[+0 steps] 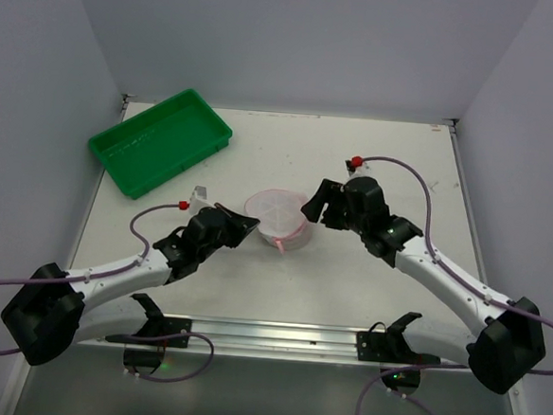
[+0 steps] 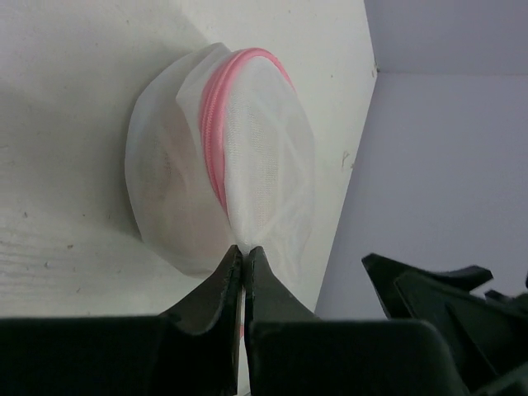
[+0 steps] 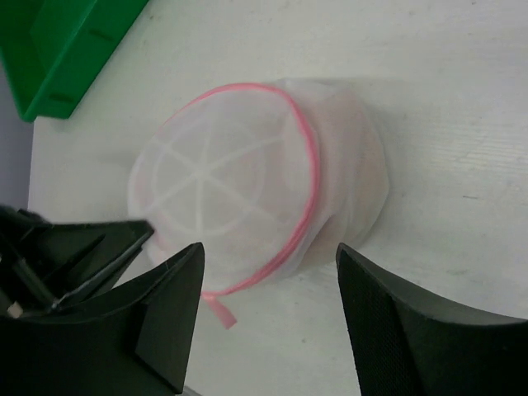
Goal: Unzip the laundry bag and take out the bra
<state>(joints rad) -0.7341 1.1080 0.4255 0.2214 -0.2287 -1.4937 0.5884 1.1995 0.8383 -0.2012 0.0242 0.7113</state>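
Observation:
The laundry bag (image 1: 278, 214) is a small round white mesh pouch with pink zipper trim, lying mid-table between both arms. My left gripper (image 2: 245, 250) is shut on a pinch of the laundry bag's (image 2: 256, 165) mesh at its near edge. My right gripper (image 3: 271, 252) stands open well above the table on the laundry bag's (image 3: 231, 190) other side, with nothing between its fingers. A pink zipper pull tab (image 3: 219, 310) sticks out by its left finger. The bra is hidden inside; only a faint beige tint shows through the mesh.
A green tray (image 1: 158, 140) sits at the back left of the table, and its corner shows in the right wrist view (image 3: 58, 49). Grey walls close in the table on three sides.

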